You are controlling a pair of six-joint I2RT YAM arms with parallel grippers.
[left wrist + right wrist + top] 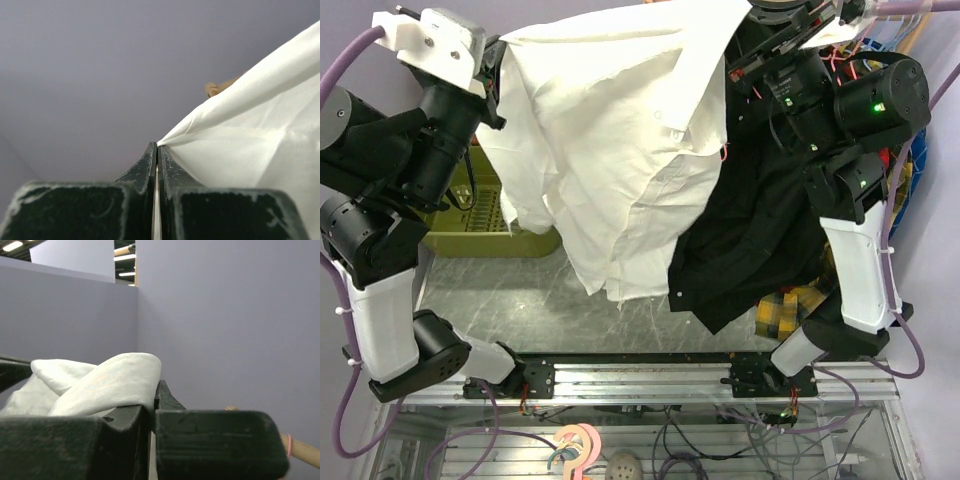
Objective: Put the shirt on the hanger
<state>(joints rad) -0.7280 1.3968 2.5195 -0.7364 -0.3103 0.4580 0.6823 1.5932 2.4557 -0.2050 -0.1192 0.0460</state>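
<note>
The white shirt (pixel 620 150) hangs spread in the air between my two grippers, above the table. My left gripper (pixel 500 55) is shut on its left upper edge; in the left wrist view the closed tips (pixel 157 146) pinch a corner of white fabric (pixel 240 145). My right gripper (pixel 752 25) is shut on the right upper edge; in the right wrist view (pixel 156 390) a fold of the shirt (pixel 100 382) drapes over the left finger. The pink hanger is not clearly in view. Only a thin pink-red sliver (pixel 724 152) shows at the shirt's right edge.
A black shirt (pixel 750 240) lies under the right arm, over a yellow plaid shirt (pixel 788 308). A green crate (pixel 480 235) stands at the left. Blue hangers (pixel 918 150) are at the far right. A wooden rod (pixel 220 88) crosses behind, also in the right wrist view (pixel 305 452).
</note>
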